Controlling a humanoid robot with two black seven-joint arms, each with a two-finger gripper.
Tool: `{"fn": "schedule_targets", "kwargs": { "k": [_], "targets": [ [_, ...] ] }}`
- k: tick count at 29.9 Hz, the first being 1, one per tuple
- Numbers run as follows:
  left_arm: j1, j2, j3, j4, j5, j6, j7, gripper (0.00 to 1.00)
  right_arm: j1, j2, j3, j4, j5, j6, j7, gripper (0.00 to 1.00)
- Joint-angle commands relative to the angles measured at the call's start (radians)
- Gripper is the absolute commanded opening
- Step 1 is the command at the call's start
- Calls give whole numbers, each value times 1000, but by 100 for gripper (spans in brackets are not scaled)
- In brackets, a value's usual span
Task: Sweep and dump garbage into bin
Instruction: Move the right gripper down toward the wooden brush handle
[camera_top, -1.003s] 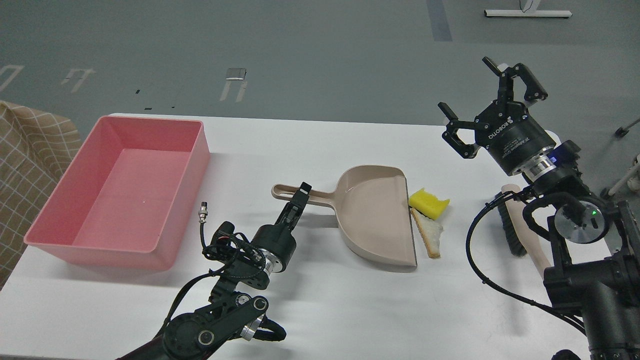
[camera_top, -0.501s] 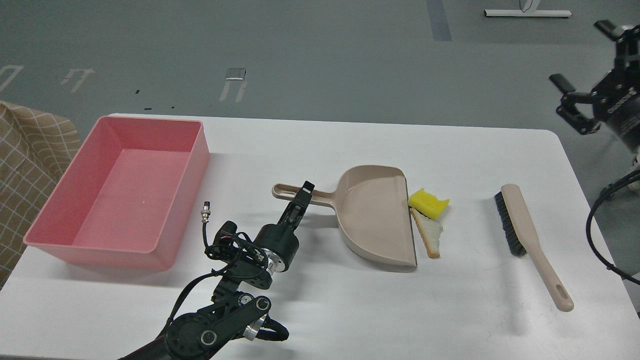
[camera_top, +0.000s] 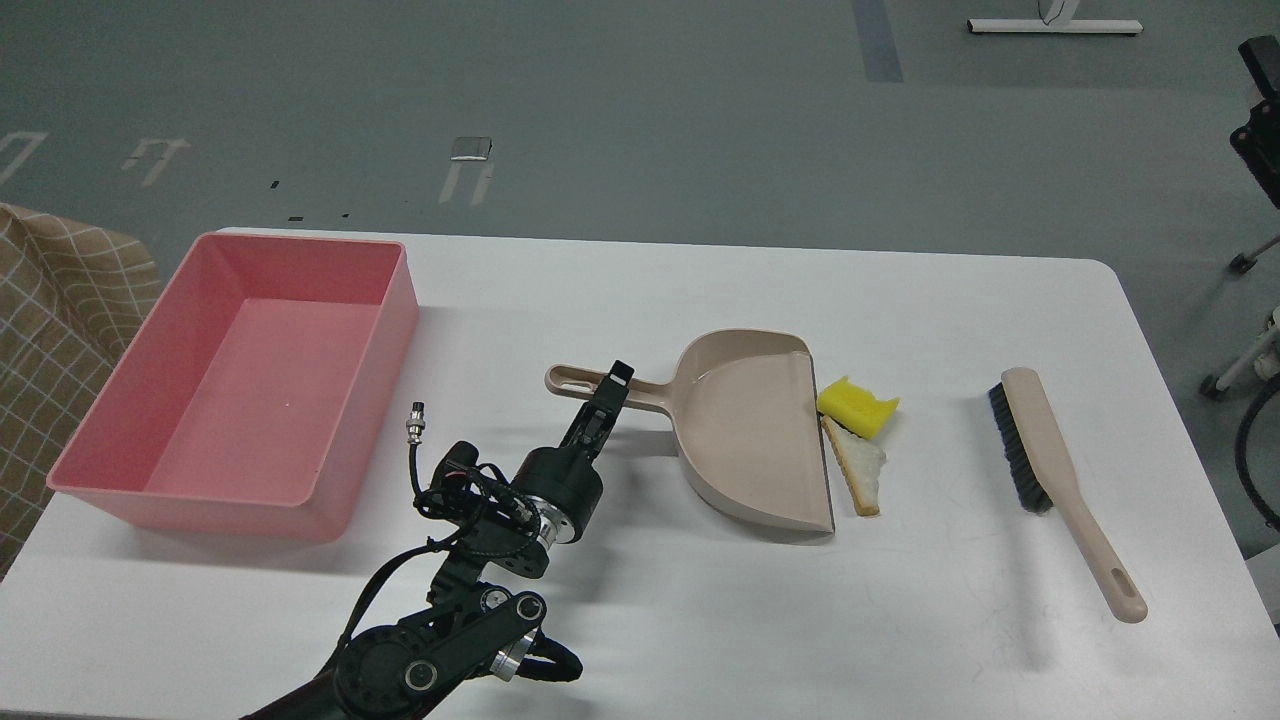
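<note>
The pink bin stands at the left of the white table. The garbage lies just right of the beige dustpan's straight lip: a yellow spongy chunk and, touching its near side, a white bread slice. My left gripper reaches from below to the dustpan's handle. Its tip overlaps the handle. It is seen edge-on, so its fingers cannot be told apart. Only a black bit of my right gripper shows at the right edge, off the table.
A beige hand brush with dark bristles lies on the table's right part, handle toward the near right corner. A checked beige cloth is left of the bin. Grey floor lies beyond the table's far edge.
My right arm has swung up and to the right, almost out of view, uncovering the brush. My left gripper has crept slightly toward the dustpan's handle. The garbage has not moved.
</note>
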Motion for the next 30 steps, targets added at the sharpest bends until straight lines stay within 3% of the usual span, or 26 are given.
{"fn": "schedule_targets", "kwargs": {
  "k": [1, 4, 7, 13, 18, 24, 30],
  "targets": [
    [-3, 2, 0, 0, 2, 0, -1, 38, -31, -1, 4, 26, -29, 0, -6, 100],
    [-4, 4, 0, 0, 4, 0, -1, 38, -44, -13, 8, 46, -38, 0, -20, 100],
    [-4, 5, 2, 0, 8, 0, -1, 37, -53, -20, 33, 54, -33, 0, -78, 100],
    [-8, 18, 47, 0, 8, 0, -35, 37, -56, -25, 48, 66, -32, 0, -83, 100],
    [-3, 19, 52, 0, 8, 0, -36, 37, -103, -74, 17, 73, -102, 0, -66, 100],
    [-4, 15, 52, 0, 8, 0, -36, 37, -208, -246, -41, 78, -378, 0, -58, 100],
    [-8, 13, 52, -1, 10, 0, -38, 37, -309, -370, -55, 97, -457, 0, 17, 100]
  ]
}}
